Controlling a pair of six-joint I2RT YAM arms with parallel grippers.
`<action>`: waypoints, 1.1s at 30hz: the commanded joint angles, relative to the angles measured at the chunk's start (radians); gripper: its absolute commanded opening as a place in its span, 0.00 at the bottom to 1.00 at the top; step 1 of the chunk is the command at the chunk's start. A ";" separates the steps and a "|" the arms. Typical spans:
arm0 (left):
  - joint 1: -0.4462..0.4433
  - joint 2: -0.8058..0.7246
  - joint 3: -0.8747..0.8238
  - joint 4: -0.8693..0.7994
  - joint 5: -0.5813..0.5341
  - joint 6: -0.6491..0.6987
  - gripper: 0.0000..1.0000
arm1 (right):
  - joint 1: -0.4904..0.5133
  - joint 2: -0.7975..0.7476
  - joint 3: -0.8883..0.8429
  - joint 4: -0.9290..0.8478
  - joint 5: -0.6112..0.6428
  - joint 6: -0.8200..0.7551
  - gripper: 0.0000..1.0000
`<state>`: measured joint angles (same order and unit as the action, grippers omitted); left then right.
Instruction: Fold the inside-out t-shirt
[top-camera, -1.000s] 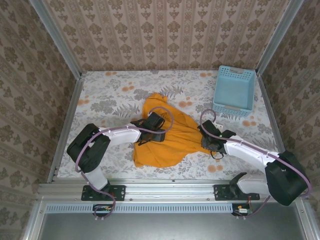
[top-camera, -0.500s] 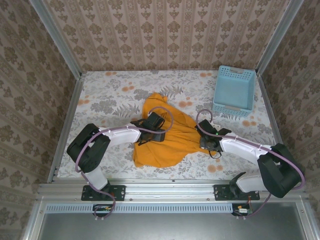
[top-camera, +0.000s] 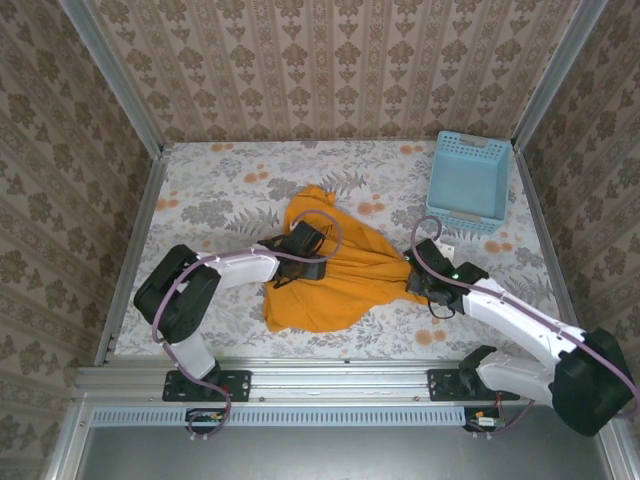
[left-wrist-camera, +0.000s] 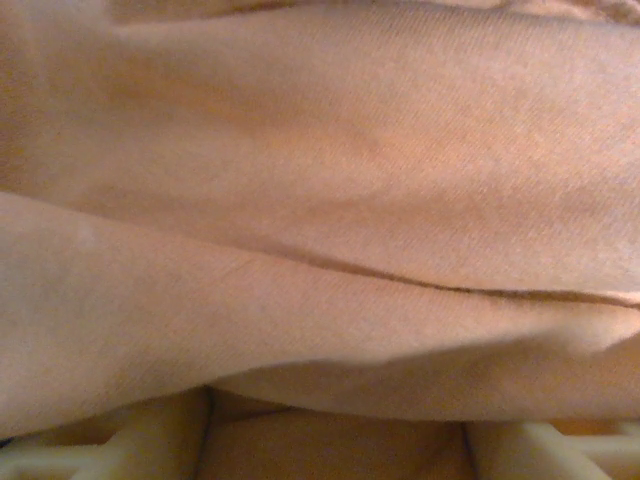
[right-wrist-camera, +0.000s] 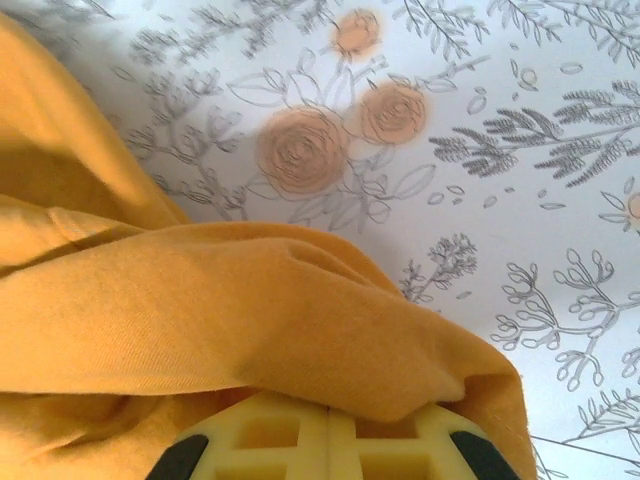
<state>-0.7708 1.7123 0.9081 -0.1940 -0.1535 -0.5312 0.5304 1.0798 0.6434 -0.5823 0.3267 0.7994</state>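
The inside-out t-shirt lies crumpled in the middle of the flowered table, plain orange-yellow with no print. My left gripper rests on its upper left part. In the left wrist view its pale fingers stand apart at the bottom edge, with folds of the t-shirt right in front of them and nothing pinched. My right gripper is at the shirt's right edge. Its yellow jaws are pressed together on a fold of the t-shirt.
A light blue lattice basket stands at the far right corner. The flowered table cover is bare to the left of and behind the shirt and also shows past the held fold. Metal rails and patterned walls bound the table.
My right gripper has shut on the shirt's right edge and lifted a little. The left gripper has shifted a little left, still open.
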 joint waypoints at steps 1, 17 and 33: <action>0.025 0.032 -0.016 -0.070 -0.030 -0.024 0.67 | -0.025 -0.057 -0.011 0.021 -0.091 -0.071 0.05; 0.037 0.032 0.007 -0.082 -0.020 -0.010 0.68 | -0.010 0.043 -0.074 0.161 -0.225 -0.137 0.19; 0.040 0.032 0.012 -0.086 -0.014 -0.003 0.67 | -0.010 0.106 -0.027 0.084 -0.129 -0.171 0.32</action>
<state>-0.7498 1.7176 0.9184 -0.2085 -0.1608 -0.5308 0.5152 1.1591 0.5850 -0.4747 0.1696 0.6491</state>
